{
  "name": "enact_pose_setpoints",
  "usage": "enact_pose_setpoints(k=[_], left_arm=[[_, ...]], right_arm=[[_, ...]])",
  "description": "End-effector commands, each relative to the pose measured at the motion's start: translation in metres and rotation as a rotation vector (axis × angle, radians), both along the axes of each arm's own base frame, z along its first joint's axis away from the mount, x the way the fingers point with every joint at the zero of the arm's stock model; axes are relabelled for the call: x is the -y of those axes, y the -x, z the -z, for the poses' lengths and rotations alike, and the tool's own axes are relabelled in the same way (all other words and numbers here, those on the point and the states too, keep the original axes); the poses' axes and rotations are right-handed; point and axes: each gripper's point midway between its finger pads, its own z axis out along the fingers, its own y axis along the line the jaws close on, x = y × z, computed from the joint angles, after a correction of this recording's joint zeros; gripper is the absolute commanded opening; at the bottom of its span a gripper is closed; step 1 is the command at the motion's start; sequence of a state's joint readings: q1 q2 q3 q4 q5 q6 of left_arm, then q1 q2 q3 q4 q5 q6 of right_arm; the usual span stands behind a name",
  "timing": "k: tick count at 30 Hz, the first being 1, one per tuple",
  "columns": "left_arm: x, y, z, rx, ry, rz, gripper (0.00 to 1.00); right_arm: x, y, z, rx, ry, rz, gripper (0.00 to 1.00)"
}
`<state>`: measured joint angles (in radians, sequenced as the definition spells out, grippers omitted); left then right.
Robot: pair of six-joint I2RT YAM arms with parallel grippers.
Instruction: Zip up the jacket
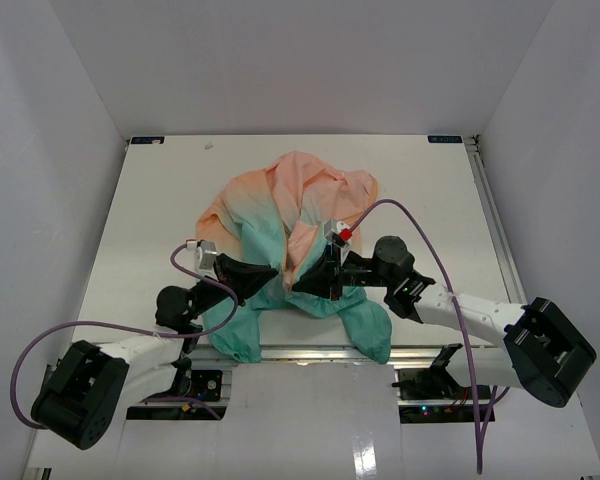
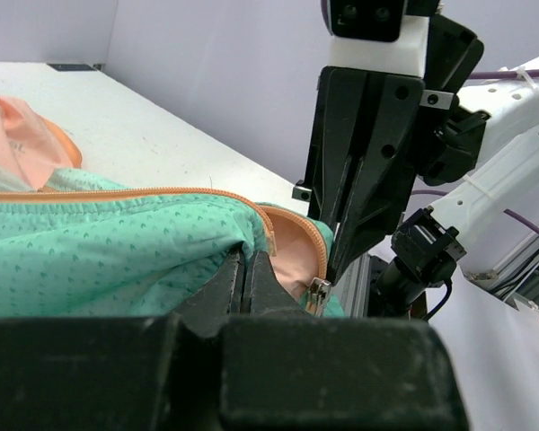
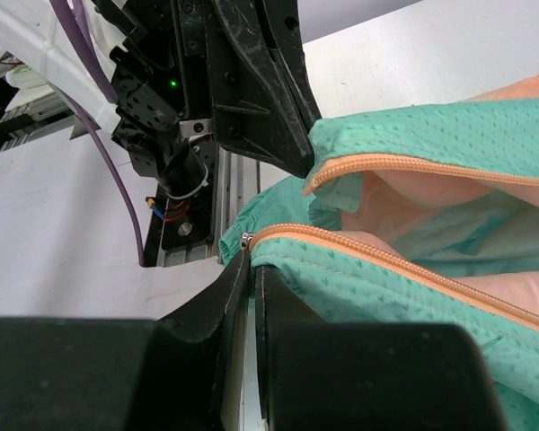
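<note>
White table (image 1: 420,200); jacket (image 1: 300,185) crumpled near front edge.

Soft matt cloth jacket (image 2: 117,251) with a shiny metal zip pull (image 2: 319,293). At its 1 o'clock, the right gripper (image 2: 340,253) is matt black plastic

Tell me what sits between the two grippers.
Left wrist view: the jacket's open hem, with peach lining and zipper slider, between left gripper and right gripper.
</note>
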<state>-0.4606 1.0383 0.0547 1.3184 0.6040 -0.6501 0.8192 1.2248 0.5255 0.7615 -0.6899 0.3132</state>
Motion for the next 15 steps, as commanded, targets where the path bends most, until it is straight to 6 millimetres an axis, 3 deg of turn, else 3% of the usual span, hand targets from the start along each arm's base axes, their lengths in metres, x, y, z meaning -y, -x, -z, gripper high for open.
enact_pose_setpoints(k=[1, 15], left_arm=[[-0.023, 0.05, -0.096, 0.518, 0.216, -0.005, 0.0], [-0.02, 0.066, -0.093, 0.591, 0.192, 0.029, 0.0]], right_arm=[[-0.005, 0.0, -0.025, 0.039, -0.076, -0.02, 0.08], [-0.011, -0.011, -0.036, -0.006, -0.104, 0.018, 0.08]])
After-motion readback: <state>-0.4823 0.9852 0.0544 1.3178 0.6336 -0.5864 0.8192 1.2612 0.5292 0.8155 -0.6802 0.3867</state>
